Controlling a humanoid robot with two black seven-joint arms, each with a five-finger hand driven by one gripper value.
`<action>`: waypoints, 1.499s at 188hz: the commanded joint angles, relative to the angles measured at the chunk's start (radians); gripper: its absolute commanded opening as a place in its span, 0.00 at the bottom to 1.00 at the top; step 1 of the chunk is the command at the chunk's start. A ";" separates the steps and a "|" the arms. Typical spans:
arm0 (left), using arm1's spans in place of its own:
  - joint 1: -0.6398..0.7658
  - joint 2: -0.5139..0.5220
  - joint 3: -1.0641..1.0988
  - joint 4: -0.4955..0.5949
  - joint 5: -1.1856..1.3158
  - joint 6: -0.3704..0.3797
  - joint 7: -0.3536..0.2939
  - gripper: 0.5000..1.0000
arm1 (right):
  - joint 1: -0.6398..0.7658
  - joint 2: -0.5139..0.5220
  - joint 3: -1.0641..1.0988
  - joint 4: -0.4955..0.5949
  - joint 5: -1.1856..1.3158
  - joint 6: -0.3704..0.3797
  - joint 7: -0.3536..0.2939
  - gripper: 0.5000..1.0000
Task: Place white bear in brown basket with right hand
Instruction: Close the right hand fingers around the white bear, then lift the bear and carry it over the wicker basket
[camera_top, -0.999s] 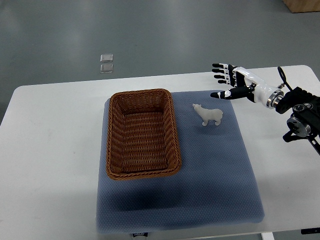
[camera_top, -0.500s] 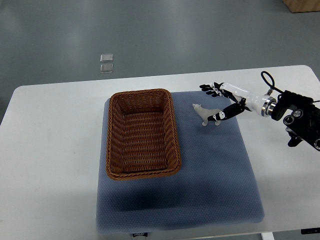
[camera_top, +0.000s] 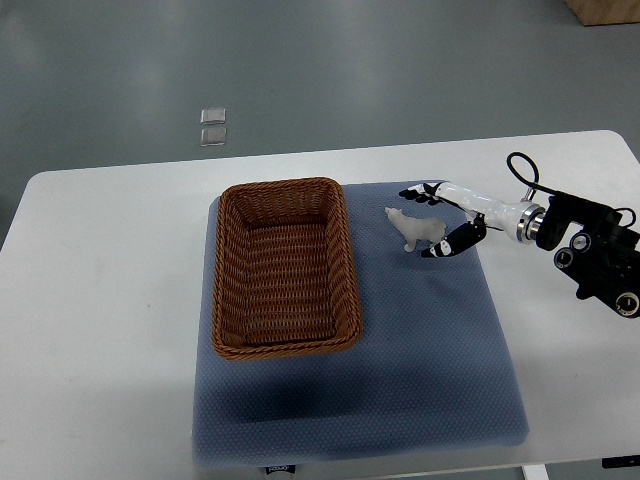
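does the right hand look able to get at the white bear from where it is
Probably yes. The right hand is already at the white bear, fingers on its far side and thumb on its near side, and nothing lies between them on the blue mat.

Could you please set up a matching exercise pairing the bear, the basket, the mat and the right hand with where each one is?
Things:
1. bear
2. basket
3. mat
4. right hand

Places:
A. spread flat on the white table
B. on the mat's left half, nothing in it
C. standing on the mat, right of the basket
D. around the bear's rear, fingers spread on both sides

Pairs: 1-C, 2-B, 3-A, 4-D
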 joint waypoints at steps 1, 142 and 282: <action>0.000 0.000 0.000 0.000 0.000 0.000 0.000 1.00 | 0.001 0.003 -0.001 0.000 -0.007 -0.012 -0.037 0.75; 0.000 0.000 0.000 0.000 0.000 -0.001 0.000 1.00 | 0.001 0.008 -0.042 0.017 -0.082 -0.052 -0.081 0.22; 0.000 0.000 0.000 0.000 0.000 0.000 0.000 1.00 | 0.087 -0.022 -0.041 0.192 -0.080 -0.085 -0.101 0.00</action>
